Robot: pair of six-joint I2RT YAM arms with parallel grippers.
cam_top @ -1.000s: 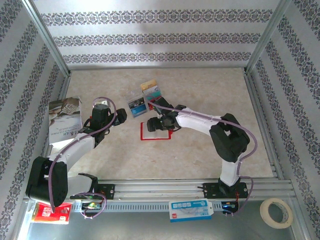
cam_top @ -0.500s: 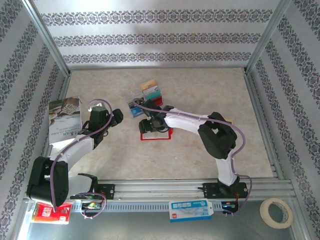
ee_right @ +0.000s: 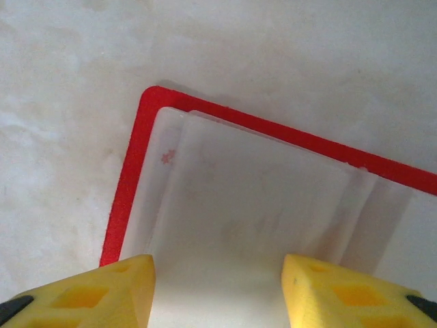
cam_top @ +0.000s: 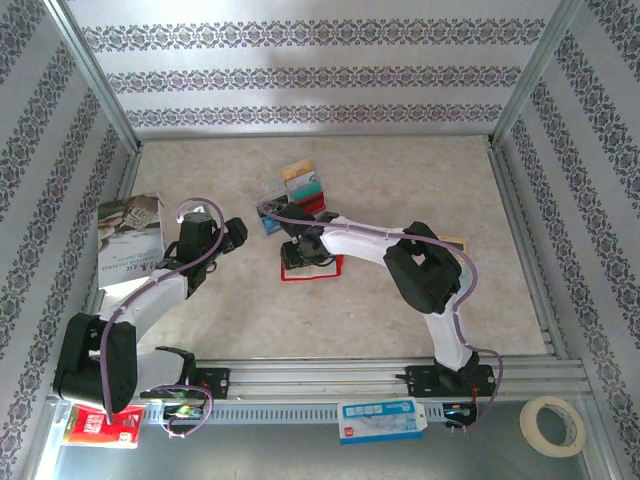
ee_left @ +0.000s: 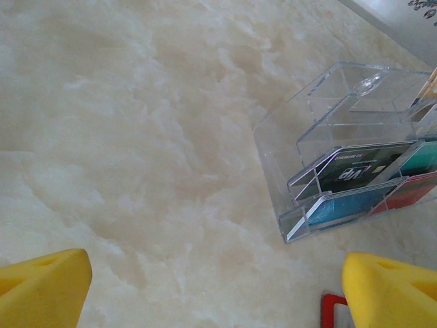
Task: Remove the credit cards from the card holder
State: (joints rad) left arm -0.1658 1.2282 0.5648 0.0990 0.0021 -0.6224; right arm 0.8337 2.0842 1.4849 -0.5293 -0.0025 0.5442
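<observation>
The top camera looks down from 6 o'clock, far off. Both wrist cameras sit close above the surface (cam_top: pixel 400 180) and share the holder (ee_right: pixel 130 178).

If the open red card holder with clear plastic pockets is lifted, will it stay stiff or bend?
The red card holder looks thin and lies open flat, so it probably flops. Its glossy clear pockets may slip.

Right gripper (ee_right: pixel 218 295) above the opened card holder (ee_right: pixel 259 205).
Yellow fingertips (ee_right: pixel 102 287) spread wide at the bottom edge, with the pale clear pocket between them. Red border runs along the holder's left and top sides, rounded corner at upper left. Pale marbled table (ee_right: pixel 307 48) beyond it.
</observation>
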